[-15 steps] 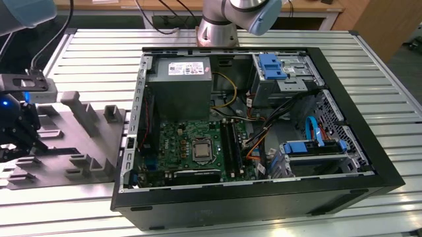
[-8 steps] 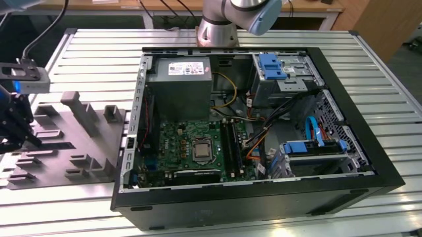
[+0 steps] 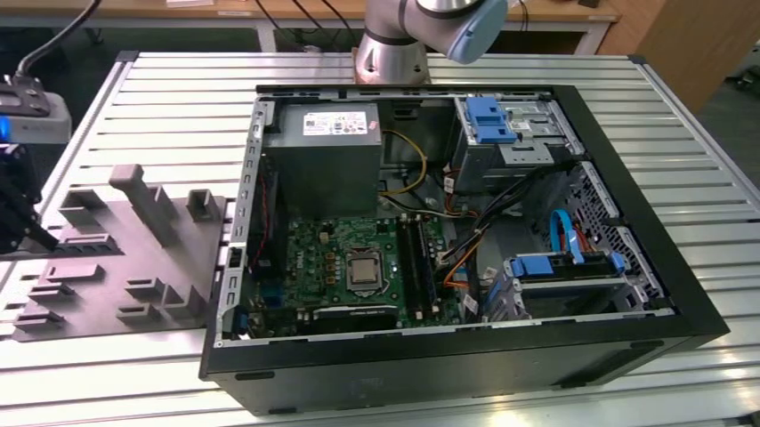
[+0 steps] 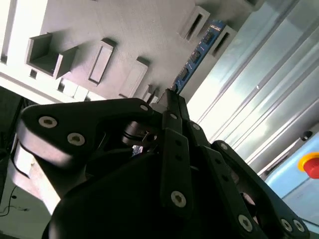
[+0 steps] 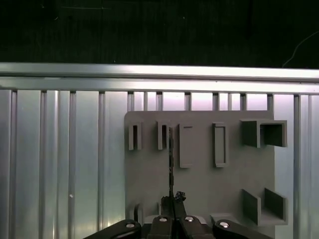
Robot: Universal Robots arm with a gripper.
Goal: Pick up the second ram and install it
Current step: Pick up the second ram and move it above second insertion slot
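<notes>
Carefully does it: my claw (image 4: 169, 97) looks drawn narrow onto the second ram (image 4: 199, 50), which hangs in the air above the grey holder (image 5: 209, 189) on the slatted surface (image 5: 50, 149).
Both wrist views show the thin blue-green board held in my claw; the open computer case (image 3: 451, 374) lies well apart. I judge it light and stiff but fragile, its chips and contact edge best left alone. The sound hold is across the flat faces near the top edge, so it lifts straight without twisting.
</notes>
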